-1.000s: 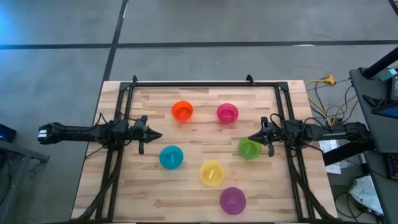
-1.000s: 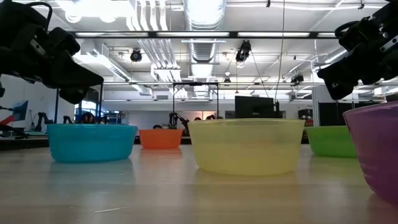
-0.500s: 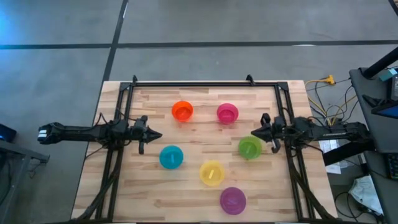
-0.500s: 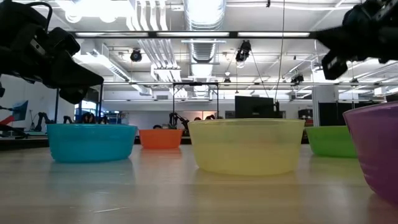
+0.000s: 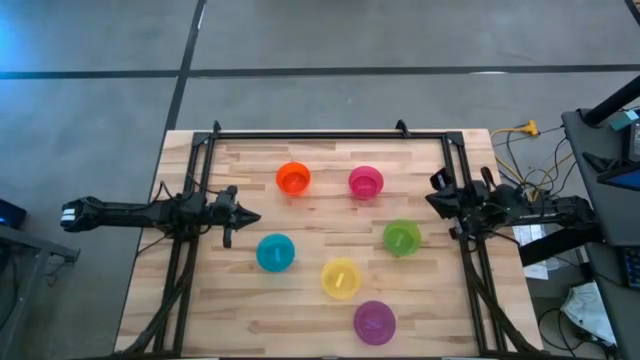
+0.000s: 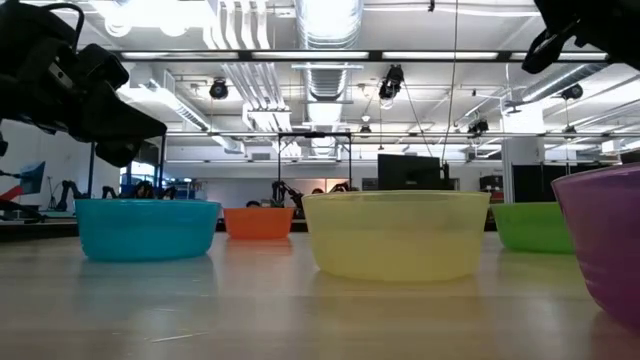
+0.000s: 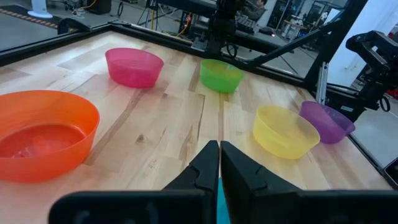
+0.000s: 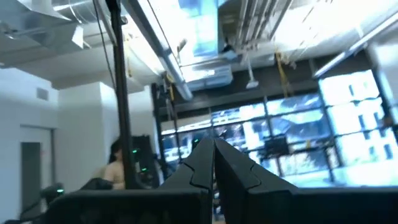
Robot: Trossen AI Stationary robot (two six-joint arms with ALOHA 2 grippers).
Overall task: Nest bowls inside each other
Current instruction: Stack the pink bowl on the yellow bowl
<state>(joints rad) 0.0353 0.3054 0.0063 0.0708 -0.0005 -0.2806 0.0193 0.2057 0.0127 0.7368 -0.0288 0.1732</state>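
Observation:
Six small bowls stand apart on their bases on the wooden table: red-orange [image 5: 293, 179], magenta [image 5: 366, 182], green [image 5: 401, 237], cyan [image 5: 275, 252], yellow [image 5: 341, 278] and purple [image 5: 374, 322]. My left gripper [image 5: 250, 216] is shut and hovers at the table's left side, between the red-orange and cyan bowls; its wrist view shows the fingers together [image 7: 219, 155]. My right gripper [image 5: 432, 196] is shut, raised near the right rail above and beyond the green bowl, and tipped up so that its fingers [image 8: 214, 149] point at the room's ceiling.
A black metal frame [image 5: 330, 134] runs along the table's far edge and both sides. Bare wood lies in the middle between the two rows of bowls. Cables and equipment [image 5: 530, 140] sit beyond the right edge. In the low view the purple bowl stands nearest.
My right gripper has drawn back from beside the green bowl toward the table's right edge, risen, and tipped upward. All six bowls and the left arm have kept still.

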